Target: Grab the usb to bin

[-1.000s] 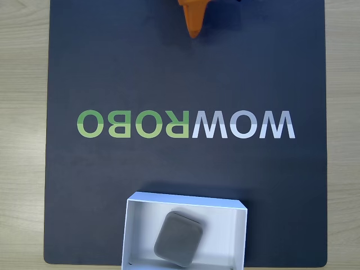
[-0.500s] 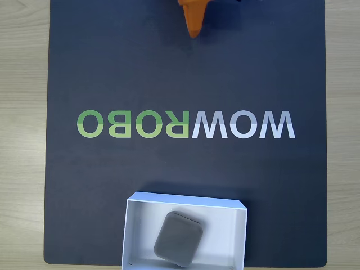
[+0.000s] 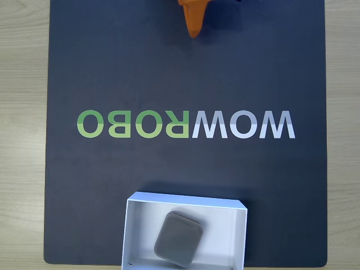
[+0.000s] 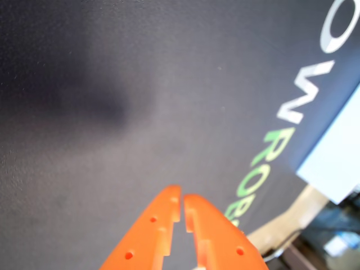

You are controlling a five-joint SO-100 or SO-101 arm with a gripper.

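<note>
The gray usb block [image 3: 179, 238] lies tilted inside the white bin [image 3: 130, 225] at the bottom middle of the fixed view. The bin's pale wall [image 4: 337, 163] shows at the right edge of the wrist view. My orange gripper [image 3: 194, 31] sits at the top edge of the fixed view, far from the bin. In the wrist view the gripper [image 4: 181, 198] points over bare dark mat, its two orange fingers pressed together with nothing between them.
A dark mat [image 3: 112, 67] with upside-down "WOWROBO" lettering [image 3: 185, 124] covers a light wooden table [image 3: 22, 112]. The mat's edge and the wooden table [image 4: 281, 222] appear at the lower right of the wrist view.
</note>
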